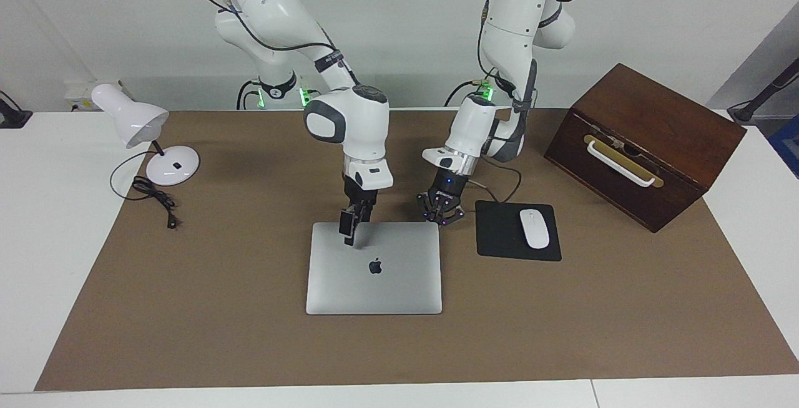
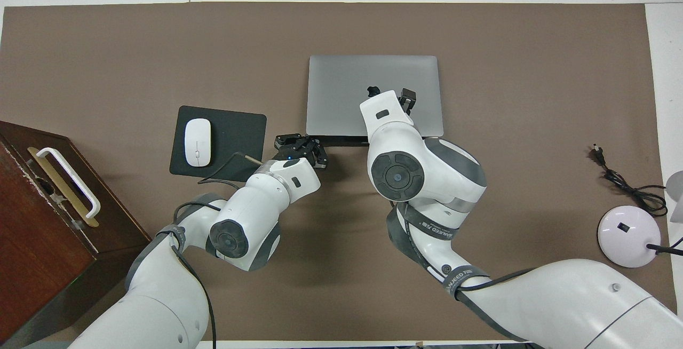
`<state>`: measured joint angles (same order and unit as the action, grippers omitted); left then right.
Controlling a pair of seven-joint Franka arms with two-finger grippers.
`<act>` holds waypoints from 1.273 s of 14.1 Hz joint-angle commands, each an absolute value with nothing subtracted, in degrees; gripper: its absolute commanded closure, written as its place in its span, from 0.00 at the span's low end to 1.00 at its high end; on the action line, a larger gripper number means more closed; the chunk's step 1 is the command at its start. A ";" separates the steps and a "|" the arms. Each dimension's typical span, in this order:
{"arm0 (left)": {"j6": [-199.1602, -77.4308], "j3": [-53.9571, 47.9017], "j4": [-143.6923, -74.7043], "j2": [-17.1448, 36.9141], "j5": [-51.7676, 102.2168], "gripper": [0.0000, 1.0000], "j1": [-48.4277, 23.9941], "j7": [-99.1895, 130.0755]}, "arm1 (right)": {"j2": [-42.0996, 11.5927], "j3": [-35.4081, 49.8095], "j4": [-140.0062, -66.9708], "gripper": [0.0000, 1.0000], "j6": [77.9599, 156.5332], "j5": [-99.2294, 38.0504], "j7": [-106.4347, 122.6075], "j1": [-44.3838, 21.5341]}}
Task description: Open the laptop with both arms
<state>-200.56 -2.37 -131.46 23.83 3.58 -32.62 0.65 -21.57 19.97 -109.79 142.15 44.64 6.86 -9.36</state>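
Observation:
The silver-grey laptop (image 1: pixel 387 283) lies partly open on the brown mat, apple logo up; it also shows in the overhead view (image 2: pixel 341 82). My right gripper (image 1: pixel 349 236) points down at the lid, close to the laptop's edge nearer the robots, and looks to be touching it; in the overhead view it (image 2: pixel 408 99) is over the lid beside the logo. My left gripper (image 1: pixel 442 216) is low at the laptop's corner nearer the robots, toward the left arm's end, with its fingers spread apart and empty; it also shows in the overhead view (image 2: pixel 300 146).
A black mouse pad (image 1: pixel 499 233) with a white mouse (image 1: pixel 534 228) lies beside the laptop toward the left arm's end. A dark wooden box (image 1: pixel 649 140) with a white handle stands past it. A white desk lamp (image 1: pixel 140 130) and its cable lie at the right arm's end.

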 commanded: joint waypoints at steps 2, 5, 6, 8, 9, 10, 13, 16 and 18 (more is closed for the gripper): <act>-200.92 -2.29 -130.25 27.25 2.64 1.00 -31.90 0.44 | -23.12 20.39 -108.54 0.00 143.70 47.64 5.89 -8.17; -200.92 -2.29 -130.25 27.25 2.64 1.00 -31.90 0.35 | -23.99 20.30 -108.11 0.00 145.02 47.90 6.59 -7.39; -200.92 -2.29 -130.25 27.25 2.64 1.00 -31.90 0.35 | -24.26 20.30 -107.58 0.00 145.02 48.16 6.85 -7.38; -200.92 -2.29 -130.25 27.25 2.64 1.00 -31.90 0.35 | -25.13 20.30 -106.18 0.00 145.02 48.16 7.12 -7.30; -200.92 -2.29 -130.25 27.25 2.64 1.00 -31.90 0.35 | -25.48 20.30 -105.74 0.00 145.02 48.16 7.47 -7.29; -200.92 -2.29 -130.25 27.25 2.72 1.00 -31.99 0.35 | -25.66 20.30 -105.47 0.00 145.02 48.16 7.64 -7.29; -200.92 -2.29 -130.25 27.25 2.72 1.00 -31.99 0.35 | -25.75 20.30 -105.12 0.00 144.93 48.08 7.73 -7.29; -200.92 -2.29 -130.25 27.25 2.72 1.00 -31.99 0.35 | -26.37 20.39 -102.84 0.00 143.18 47.99 8.00 -7.29; -200.92 -2.29 -130.25 27.25 2.72 1.00 -31.99 0.35 | -26.37 20.39 -102.39 0.00 142.82 47.90 8.44 -7.29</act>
